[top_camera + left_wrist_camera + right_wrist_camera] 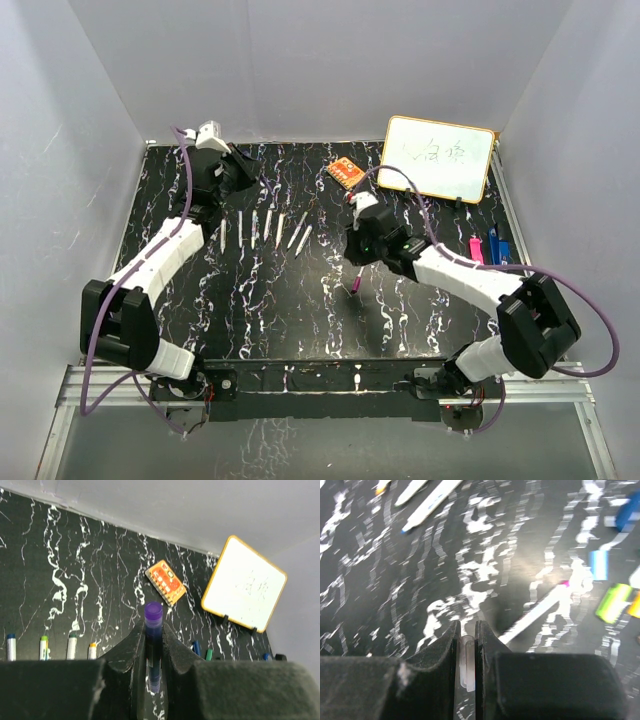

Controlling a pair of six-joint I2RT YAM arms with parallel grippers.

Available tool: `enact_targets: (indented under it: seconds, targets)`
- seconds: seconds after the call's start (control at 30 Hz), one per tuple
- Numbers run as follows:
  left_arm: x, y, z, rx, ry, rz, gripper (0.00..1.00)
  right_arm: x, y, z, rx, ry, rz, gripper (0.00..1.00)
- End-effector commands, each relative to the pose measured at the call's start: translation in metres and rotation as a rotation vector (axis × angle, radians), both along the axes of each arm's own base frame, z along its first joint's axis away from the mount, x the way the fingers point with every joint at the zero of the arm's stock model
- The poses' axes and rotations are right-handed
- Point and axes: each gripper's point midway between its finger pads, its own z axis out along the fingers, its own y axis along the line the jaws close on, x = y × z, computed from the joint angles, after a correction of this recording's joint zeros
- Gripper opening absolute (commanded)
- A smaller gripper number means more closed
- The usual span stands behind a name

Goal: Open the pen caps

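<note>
Between the left gripper's black fingers, over the left of the marbled black table, you have the marker with the purple plastic cap, pinched tight. A thin white marker barrel with a magenta tip shows blurred beside the right gripper, well apart. The cap reads as still on its marker. The right fingers are pressed nearly together, with an unidentifiable pale sliver between.
</note>
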Motion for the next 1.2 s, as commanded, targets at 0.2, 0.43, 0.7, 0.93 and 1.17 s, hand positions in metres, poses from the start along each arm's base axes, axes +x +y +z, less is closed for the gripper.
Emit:
enact_targets:
  seconds: [0.2, 0.43, 0.7, 0.93, 1.17]
  targets:
    - [-0.059, -0.012, -0.04, 0.089, 0.227, -0.19, 0.0, 0.074, -0.096, 0.004, -0.132, -0.01, -0.411, 0.0]
    - [-0.09, 0.002, -0.055, 0.154, 0.304, -0.188, 0.0, 0.079, -0.124, -0.018, -0.16, 0.047, -0.479, 0.0]
    - [-0.107, 0.01, -0.077, 0.181, 0.377, -0.178, 0.0, 0.07, -0.117, -0.045, -0.159, 0.125, -0.441, 0.0]
    - [-0.109, 0.017, -0.095, 0.25, 0.47, -0.184, 0.0, 0.055, -0.117, -0.065, -0.166, 0.181, -0.425, 0.0]
    - [-0.108, 0.006, -0.111, 0.237, 0.522, -0.242, 0.0, 0.042, -0.114, -0.077, -0.152, 0.218, -0.397, 0.0]
